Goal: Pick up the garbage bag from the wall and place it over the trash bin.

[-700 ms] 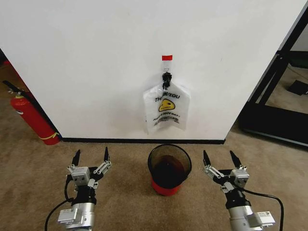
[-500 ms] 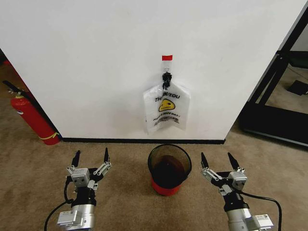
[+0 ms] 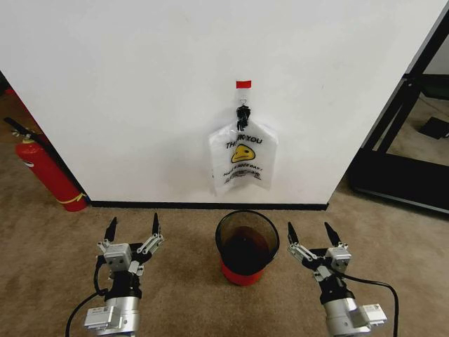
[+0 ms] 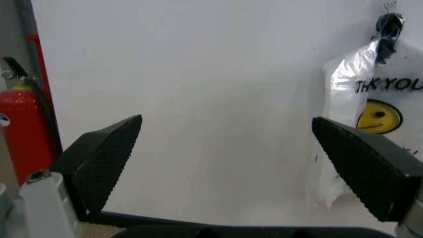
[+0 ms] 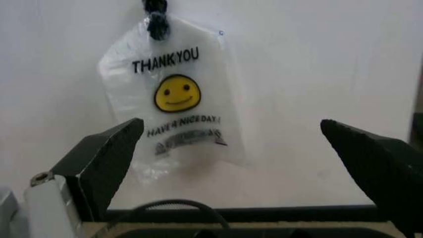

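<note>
Here — right hand [image 3: 309,235] wide open, empty.

both grippers [image 3: 133,228] [image 3: 309,232] raised, fingers spread

You had the garbage bag [image 3: 243,160] (translucent white, yellow smiley, black "THANK YOU") hanging flat from a clear hook on the wall [image 3: 140,91]; the trash bin [image 3: 246,245] stood upright on carpet directly below.

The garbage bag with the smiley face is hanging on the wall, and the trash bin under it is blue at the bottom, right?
Not quite. The garbage bag does hang on the wall, but the trash bin below it has a red bottom, not blue. The head view shows this.
</note>
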Controlling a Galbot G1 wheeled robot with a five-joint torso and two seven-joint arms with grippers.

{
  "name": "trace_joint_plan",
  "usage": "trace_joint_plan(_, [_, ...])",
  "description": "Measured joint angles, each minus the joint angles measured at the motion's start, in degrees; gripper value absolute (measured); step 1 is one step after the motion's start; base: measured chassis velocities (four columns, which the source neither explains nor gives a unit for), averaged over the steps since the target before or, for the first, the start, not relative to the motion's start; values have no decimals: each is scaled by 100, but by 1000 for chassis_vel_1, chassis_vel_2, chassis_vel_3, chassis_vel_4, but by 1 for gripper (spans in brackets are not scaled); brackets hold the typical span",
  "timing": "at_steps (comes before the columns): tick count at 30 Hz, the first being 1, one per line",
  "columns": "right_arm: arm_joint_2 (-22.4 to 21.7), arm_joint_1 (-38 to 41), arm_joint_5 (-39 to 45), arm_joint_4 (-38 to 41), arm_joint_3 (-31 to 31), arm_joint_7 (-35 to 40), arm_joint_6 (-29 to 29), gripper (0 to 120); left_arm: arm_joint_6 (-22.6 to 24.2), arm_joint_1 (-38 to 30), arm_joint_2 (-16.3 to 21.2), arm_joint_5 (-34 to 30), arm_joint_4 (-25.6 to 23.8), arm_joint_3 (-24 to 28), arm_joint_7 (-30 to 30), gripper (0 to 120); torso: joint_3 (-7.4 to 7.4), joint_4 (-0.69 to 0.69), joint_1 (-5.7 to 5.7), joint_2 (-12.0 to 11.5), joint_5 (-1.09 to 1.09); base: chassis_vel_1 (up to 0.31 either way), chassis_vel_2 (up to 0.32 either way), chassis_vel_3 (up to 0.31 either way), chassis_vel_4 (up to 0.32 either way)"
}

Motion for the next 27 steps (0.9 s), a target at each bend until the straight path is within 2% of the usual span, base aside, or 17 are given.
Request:
trace_joint_plan(2, [-101,188,260,-85,-3,-54,-51,100,0,12,7,9,-1,0,0,100,0,1,0,0,0,0,0,0,0])
trace_joint_plan(4, [-352,610,897,-307,9,-239,-130,100,2,-1,67,14,2,20,0,100,1,4,0,0,2,0,0,0,0])
trace_joint_plan(8, [-687,1049,1930,-571,104,-698,-370,100,58,-142,226,-27,154,221,7,100,0,-1,0,0,-1,0,0,0,0])
trace_joint_plan(12, [-869,1484,2470,-893,11,-933,-599,100,58,-151,297,-35,215,289,18,100,0,-2,0,0,-2,0,0,0,0])
trace_joint_plan(16, [-1101,2880,3451,-1745,-651,-1065,-1030,100,57,-107,477,-36,148,195,26,100,1,3,0,0,-1,0,0,0,0])
trace_joint_plan(18, [-1117,3066,3588,-1864,-759,-1064,-1085,100,61,-103,492,-42,133,175,26,100,1,3,0,0,-1,0,0,0,0])
trace_joint_plan(24, [-1072,4450,4480,-2921,-1691,-1133,-1524,100,68,-12,453,-12,103,121,43,100,1,2,1,-1,0,0,0,0,0])
trace_joint_plan(27, [-987,4855,4688,-3238,-1859,-1223,-1636,100,41,10,454,18,134,132,109,100,1,3,1,-1,-3,0,0,0,0])
